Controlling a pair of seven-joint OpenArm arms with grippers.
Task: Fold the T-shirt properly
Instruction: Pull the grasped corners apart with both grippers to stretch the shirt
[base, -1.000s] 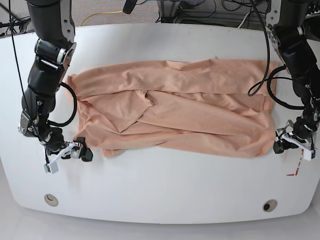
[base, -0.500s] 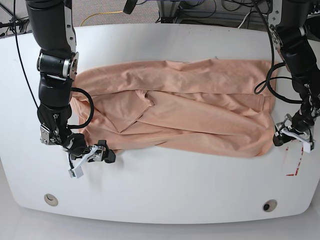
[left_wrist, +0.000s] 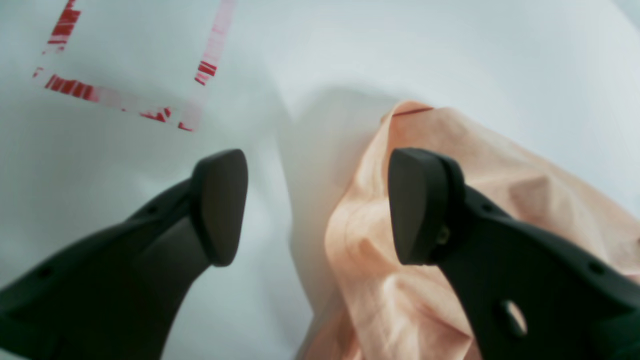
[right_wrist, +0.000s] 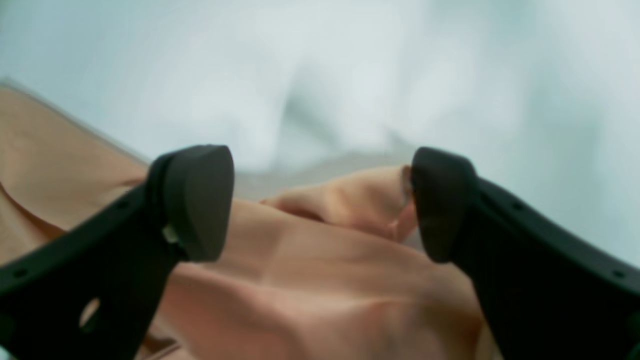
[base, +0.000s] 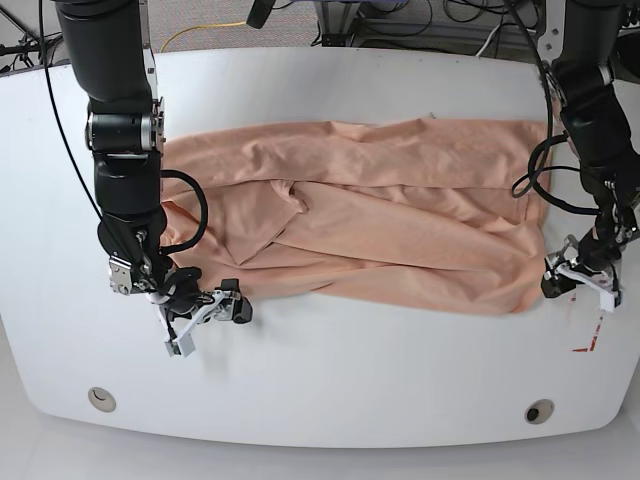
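Note:
The peach-pink T-shirt (base: 380, 225) lies spread and creased across the white table, partly folded over itself. My right gripper (base: 210, 318) sits low at the shirt's near-left hem; in the right wrist view it (right_wrist: 320, 200) is open, with a raised fold of the T-shirt (right_wrist: 310, 280) lying between and below its fingers. My left gripper (base: 578, 283) is at the shirt's near-right corner; in the left wrist view it (left_wrist: 316, 200) is open, with the T-shirt's edge (left_wrist: 360, 240) beside and under one finger and bare table under the other.
Red tape marks (base: 590, 335) (left_wrist: 125, 100) lie on the table just outside the left gripper. Two round holes (base: 101, 399) (base: 540, 411) sit near the table's front edge. Cables hang behind the table's far edge.
My right gripper has slid rightwards in the base view along the front of the table to the shirt's hem, its jaws staying open. The left gripper has edged closer to the shirt's corner.

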